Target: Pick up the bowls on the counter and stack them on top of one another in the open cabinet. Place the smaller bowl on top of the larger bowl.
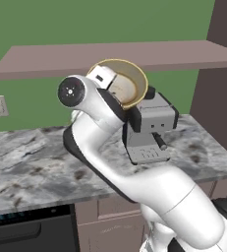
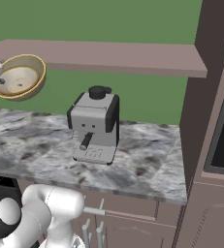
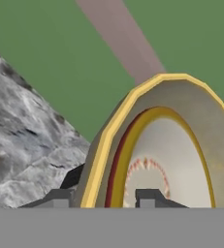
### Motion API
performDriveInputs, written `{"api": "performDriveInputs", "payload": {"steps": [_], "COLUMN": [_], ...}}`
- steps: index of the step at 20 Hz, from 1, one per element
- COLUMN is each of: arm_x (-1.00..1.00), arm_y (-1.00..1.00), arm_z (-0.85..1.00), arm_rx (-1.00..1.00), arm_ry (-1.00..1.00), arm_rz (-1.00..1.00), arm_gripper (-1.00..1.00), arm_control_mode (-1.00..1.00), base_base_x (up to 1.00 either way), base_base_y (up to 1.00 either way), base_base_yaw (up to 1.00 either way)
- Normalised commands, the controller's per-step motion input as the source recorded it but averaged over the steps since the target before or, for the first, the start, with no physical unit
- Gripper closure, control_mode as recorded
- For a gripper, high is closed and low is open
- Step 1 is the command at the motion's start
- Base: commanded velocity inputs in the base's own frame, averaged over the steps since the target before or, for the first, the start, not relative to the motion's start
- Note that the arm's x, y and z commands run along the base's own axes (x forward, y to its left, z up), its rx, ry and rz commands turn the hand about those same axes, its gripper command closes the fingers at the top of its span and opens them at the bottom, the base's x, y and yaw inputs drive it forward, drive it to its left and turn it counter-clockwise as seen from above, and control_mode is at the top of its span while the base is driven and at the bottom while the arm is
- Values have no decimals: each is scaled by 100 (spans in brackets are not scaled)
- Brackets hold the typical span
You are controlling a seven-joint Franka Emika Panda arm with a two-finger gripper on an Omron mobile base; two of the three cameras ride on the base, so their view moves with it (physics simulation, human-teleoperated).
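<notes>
Gripper clamps the larger bowl's rim, lifted below the open cabinet. Smaller bowl seems nested inside. Shelving remains.

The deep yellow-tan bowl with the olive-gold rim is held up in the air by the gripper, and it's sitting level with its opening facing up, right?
Not quite. The deep yellow-tan bowl is held in the air by the gripper, but it is tilted, its opening facing up at a slant. The right base view shows this.

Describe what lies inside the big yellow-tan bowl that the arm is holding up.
Inside the larger bowl, the smaller bowl sits nested, its orange-brown rim visible. One pincer finger reaches inside; the flat band covers the lower interior.
</notes>
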Motion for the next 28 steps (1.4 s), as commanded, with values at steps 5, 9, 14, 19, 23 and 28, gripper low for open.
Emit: {"api": "performDriveInputs", "payload": {"steps": [5, 9, 14, 19, 23, 28], "arm_x": [-4, 0, 12, 27, 25, 23], "arm_y": [-13, -18, -16, -12, -12, -9], "arm_z": [46, 45, 35, 22, 28, 32], "arm_rx": [0, 0, 0, 2, 2, 2], "arm_ry": [-8, -4, 0, 0, 0, 0], "arm_rz": [0, 0, 0, 0, 0, 0], "arm_gripper": [100, 100, 100, 100, 100, 100], "arm_control_mode": [-100, -100, -100, -100, -100, -100], "base_base_x": [0, 0, 0, 0, 0, 0], "base_base_y": [0, 0, 0, 0, 0, 0], "base_base_yaw": [0, 0, 0, 0, 0, 0]}}
